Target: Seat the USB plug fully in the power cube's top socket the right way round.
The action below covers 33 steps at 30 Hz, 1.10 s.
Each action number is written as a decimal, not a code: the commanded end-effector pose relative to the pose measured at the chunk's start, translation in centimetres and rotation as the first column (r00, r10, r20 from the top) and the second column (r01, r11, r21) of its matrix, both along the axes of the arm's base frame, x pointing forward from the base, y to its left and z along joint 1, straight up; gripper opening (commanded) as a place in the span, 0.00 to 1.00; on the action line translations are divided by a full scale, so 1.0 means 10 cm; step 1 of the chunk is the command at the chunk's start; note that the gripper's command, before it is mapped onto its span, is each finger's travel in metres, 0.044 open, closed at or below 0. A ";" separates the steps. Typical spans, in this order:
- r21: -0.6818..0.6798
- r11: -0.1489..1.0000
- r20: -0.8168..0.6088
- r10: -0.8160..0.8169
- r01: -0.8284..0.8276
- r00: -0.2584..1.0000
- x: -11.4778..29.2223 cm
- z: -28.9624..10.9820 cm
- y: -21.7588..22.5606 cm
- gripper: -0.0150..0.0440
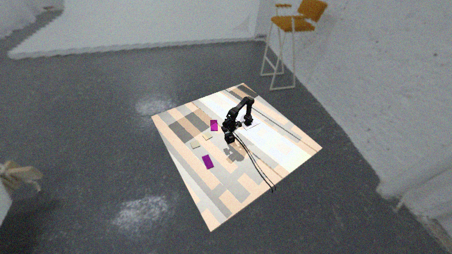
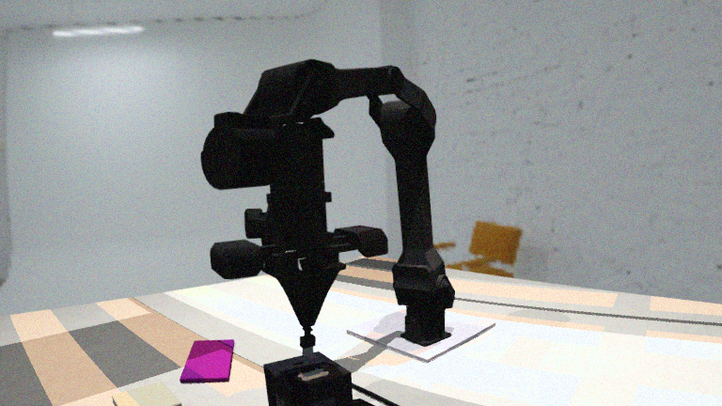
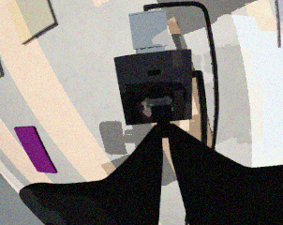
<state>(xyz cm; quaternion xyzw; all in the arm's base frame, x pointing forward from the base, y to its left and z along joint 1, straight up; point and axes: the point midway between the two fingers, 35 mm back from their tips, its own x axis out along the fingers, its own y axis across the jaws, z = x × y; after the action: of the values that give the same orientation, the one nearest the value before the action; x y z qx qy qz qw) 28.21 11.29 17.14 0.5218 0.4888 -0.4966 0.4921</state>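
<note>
The gripper points straight down, its two tapered fingers drawn almost together and clamped on the USB plug. In the exterior view the plug hangs upright from the fingertips, its dark body pinched at the tips and its pale metal end projecting downward.

Directly below the gripper sits the power cube, a black block resting on the table. The socket shows as a pale slot in the cube's top face. The plug's lower end stands just above that face; whether it touches the socket cannot be told from the exterior view. In the wrist view the fingertips converge over the cube's top, and the plug appears as a small dark piece at their meeting point.

A black cable runs from the cube's side, loops around beyond the cube, and trails across the table past the gripper.

To one side of the gripper lie a magenta card and a cream card, both flat on the table and well apart from the cube. A second magenta card shows in the wrist view.

Behind the gripper, the arm's base stands on a white plate.
</note>
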 end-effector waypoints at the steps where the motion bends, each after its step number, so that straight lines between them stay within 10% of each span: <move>1: 0.004 1.000 0.001 0.001 -0.001 1.000 0.00 0.00 0.00 0.25; 33: 0.026 1.000 0.003 0.006 -0.006 1.000 0.01 -0.04 0.02 0.25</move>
<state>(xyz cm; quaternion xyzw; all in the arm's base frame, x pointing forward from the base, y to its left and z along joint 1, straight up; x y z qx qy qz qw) 28.27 11.42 16.74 0.5263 0.4935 -0.4910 0.4882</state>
